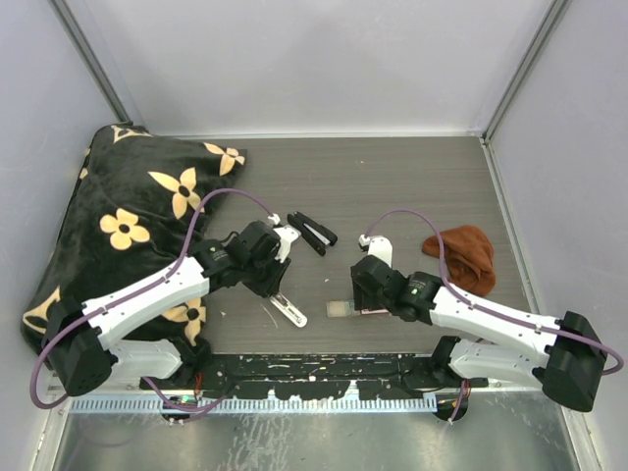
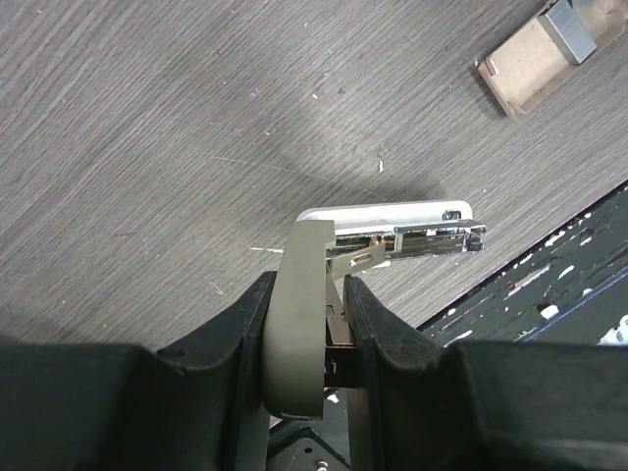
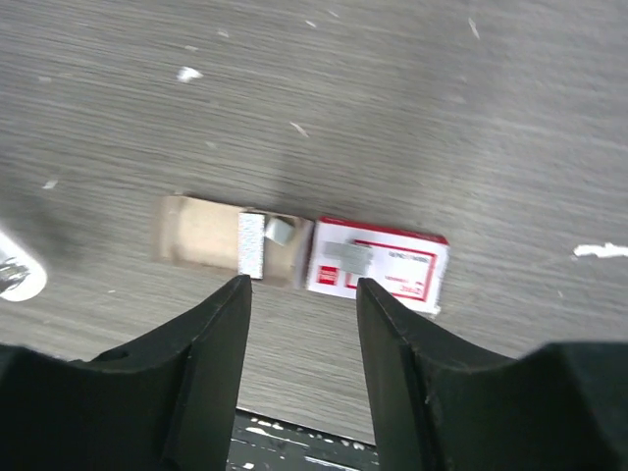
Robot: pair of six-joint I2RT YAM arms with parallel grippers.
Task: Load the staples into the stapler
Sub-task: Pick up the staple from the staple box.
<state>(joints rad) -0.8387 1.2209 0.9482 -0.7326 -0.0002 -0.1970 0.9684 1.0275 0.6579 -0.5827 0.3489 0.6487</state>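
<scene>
The stapler is swung open. My left gripper [image 2: 312, 294] is shut on its cream-green top arm [image 2: 299, 324] and the metal part beside it. The white base [image 2: 383, 211] and silver magazine [image 2: 437, 241] stick out over the table; the base also shows in the top view [image 1: 290, 310]. My right gripper [image 3: 301, 294] is open and empty just above the table. Beyond its tips lie a red-and-white box [image 3: 378, 267] and a brown cardboard tray [image 3: 196, 240] holding a silvery staples strip [image 3: 252, 243] and a small grey block [image 3: 279, 232].
A black pillow with tan flowers [image 1: 128, 226] fills the left side. A brown cloth [image 1: 466, 257] lies at the right. A black elongated object [image 1: 312, 233] lies behind the left gripper [image 1: 270, 257]. The table's near edge is close in front of the tray [image 1: 340, 309].
</scene>
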